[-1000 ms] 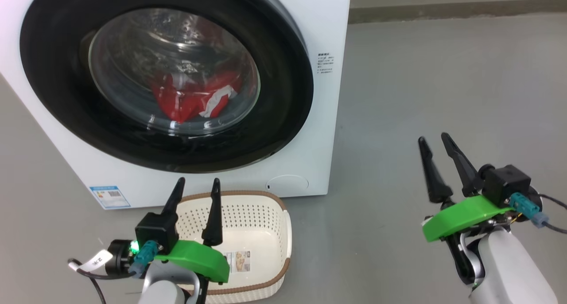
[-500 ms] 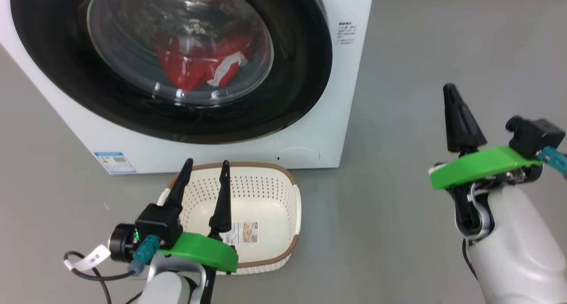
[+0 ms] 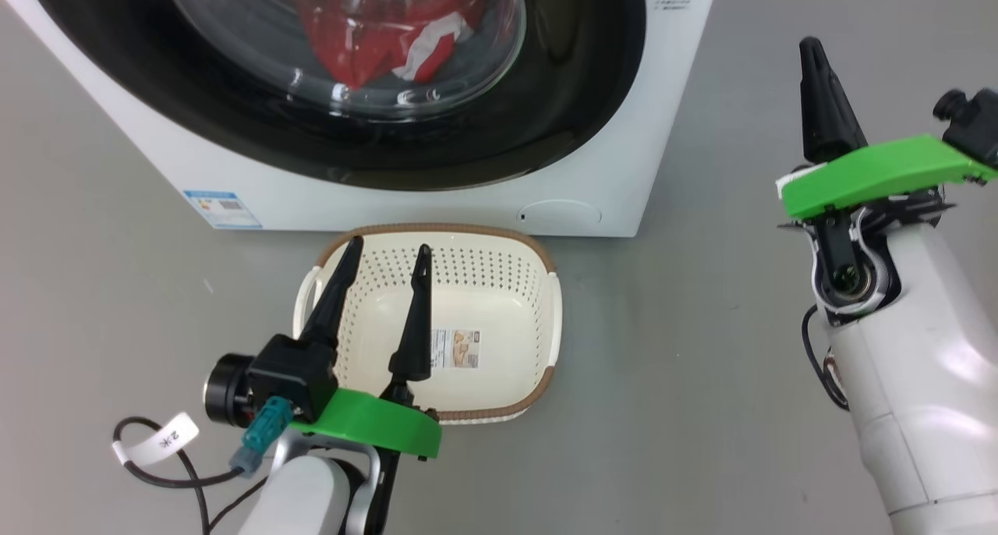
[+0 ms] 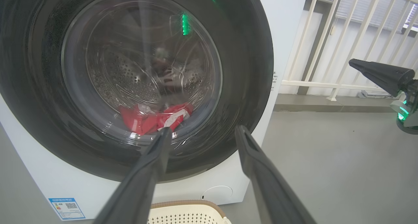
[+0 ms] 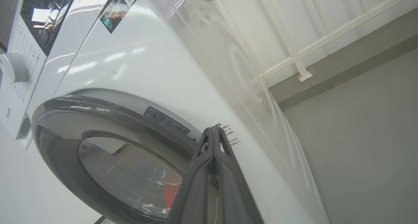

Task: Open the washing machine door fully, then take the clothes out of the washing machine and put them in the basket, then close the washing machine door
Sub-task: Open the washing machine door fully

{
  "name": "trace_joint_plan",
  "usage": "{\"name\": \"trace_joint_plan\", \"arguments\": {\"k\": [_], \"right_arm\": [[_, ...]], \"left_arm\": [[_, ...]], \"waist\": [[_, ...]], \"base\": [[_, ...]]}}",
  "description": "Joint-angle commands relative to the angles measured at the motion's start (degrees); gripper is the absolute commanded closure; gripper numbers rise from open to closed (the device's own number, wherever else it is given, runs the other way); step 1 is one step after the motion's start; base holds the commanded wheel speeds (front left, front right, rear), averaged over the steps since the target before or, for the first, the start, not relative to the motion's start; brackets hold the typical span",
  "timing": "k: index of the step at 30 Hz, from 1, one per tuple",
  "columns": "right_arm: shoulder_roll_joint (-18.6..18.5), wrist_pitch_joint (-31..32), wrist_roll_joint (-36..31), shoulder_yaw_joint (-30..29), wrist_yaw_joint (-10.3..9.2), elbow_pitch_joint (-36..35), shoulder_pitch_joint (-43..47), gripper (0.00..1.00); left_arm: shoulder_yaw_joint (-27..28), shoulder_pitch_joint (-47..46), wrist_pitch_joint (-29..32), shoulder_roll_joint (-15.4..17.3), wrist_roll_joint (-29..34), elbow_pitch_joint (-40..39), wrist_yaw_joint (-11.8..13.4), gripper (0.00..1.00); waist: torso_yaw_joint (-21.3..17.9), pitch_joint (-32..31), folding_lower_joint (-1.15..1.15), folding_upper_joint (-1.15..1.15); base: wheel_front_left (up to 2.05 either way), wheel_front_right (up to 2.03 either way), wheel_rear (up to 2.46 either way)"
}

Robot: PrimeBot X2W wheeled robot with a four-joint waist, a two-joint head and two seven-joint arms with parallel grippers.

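Right, washing machine (image 3: 351, 211) faces the robot, its door (image 3: 577, 51) slightly ajar. Basket (image 3: 437, 229) sits on the floor just before it, mouth up. Red clothes (image 3: 351, 28) lie heaped low behind the door. Left gripper (image 3: 390, 244) is spread wide, empty, above the basket; right gripper (image 3: 812, 47) is pinched closed, empty. Right wrist view adds the control knob (image 5: 13, 67).

Grey floor (image 3: 702, 363), white railing (image 4: 326, 84) behind
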Motion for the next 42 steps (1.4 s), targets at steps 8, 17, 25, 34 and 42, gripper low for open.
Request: {"name": "trace_joint_plan", "arguments": {"k": [8, 17, 25, 34, 42], "right_arm": [[-0.1, 8.17, 13.51, 0.01, 0.03, -1.83, -6.25, 1.0], [-1.94, 16.24, 24.42, -2.08, 0.03, -0.34, -11.78, 1.0], [-3.36, 22.46, 29.38, -3.45, 0.03, 4.16, -18.28, 1.0], [-4.05, 25.53, 30.26, -3.19, 0.03, 9.55, -23.56, 1.0], [-4.76, 26.69, 30.37, -2.91, 0.03, 13.36, -26.04, 1.0]], "left_arm": [[0.35, -2.13, -0.52, 0.95, 0.46, -4.01, 0.09, 0.0], [-0.9, -2.35, -0.52, 0.95, 0.36, -5.26, 0.14, 0.0], [-2.72, -3.07, -0.52, 0.95, -0.43, -6.1, 0.37, 0.0], [-3.95, -3.73, -0.52, 0.95, -1.55, -6.52, 0.96, 0.0], [-4.66, -4.09, -0.52, 0.95, -2.68, -6.58, 1.05, 0.0]], "waist": [[3.16, 4.26, 0.0, 0.0], [5.32, 7.02, 0.0, 0.0], [7.51, 9.43, 0.0, 0.0], [9.69, 11.26, 0.0, 0.0], [11.67, 11.79, 0.0, 0.0]], "base": [[0.0, 0.0, 0.0], [0.0, 0.0, 0.0], [0.0, 0.0, 0.0], [0.0, 0.0, 0.0], [0.0, 0.0, 0.0]]}}
